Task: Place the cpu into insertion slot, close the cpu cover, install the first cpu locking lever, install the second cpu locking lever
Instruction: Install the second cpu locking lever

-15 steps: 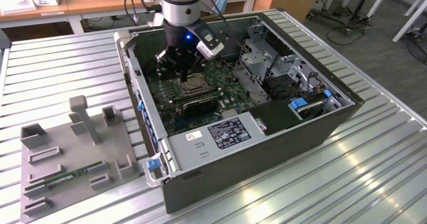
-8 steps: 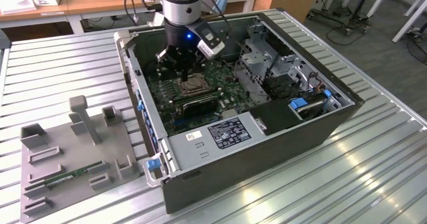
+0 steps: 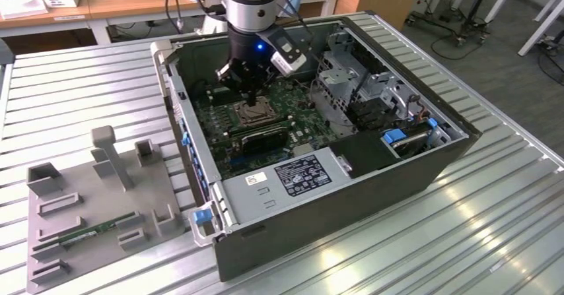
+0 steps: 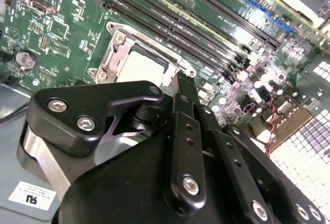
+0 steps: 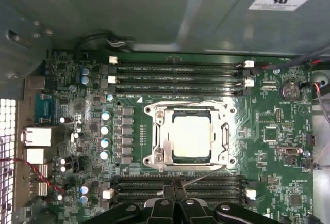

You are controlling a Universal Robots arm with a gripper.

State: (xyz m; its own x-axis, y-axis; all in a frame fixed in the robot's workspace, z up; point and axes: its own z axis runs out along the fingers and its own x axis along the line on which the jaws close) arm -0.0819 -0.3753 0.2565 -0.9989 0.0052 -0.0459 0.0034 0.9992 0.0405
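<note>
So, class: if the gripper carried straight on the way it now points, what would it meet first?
Probably the motherboard at the near edge of the cpu cover, where a locking lever lies under the gripper; depth is unclear.

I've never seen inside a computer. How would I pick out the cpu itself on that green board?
Start with the open computer case on the metal table, then find the green circuit board on its floor. Near the board's middle sits a square silver frame, the cpu cover. The cpu is the pale, flat, plain metal square showing through that frame's window, unlike the long black slots flanking it.
</note>
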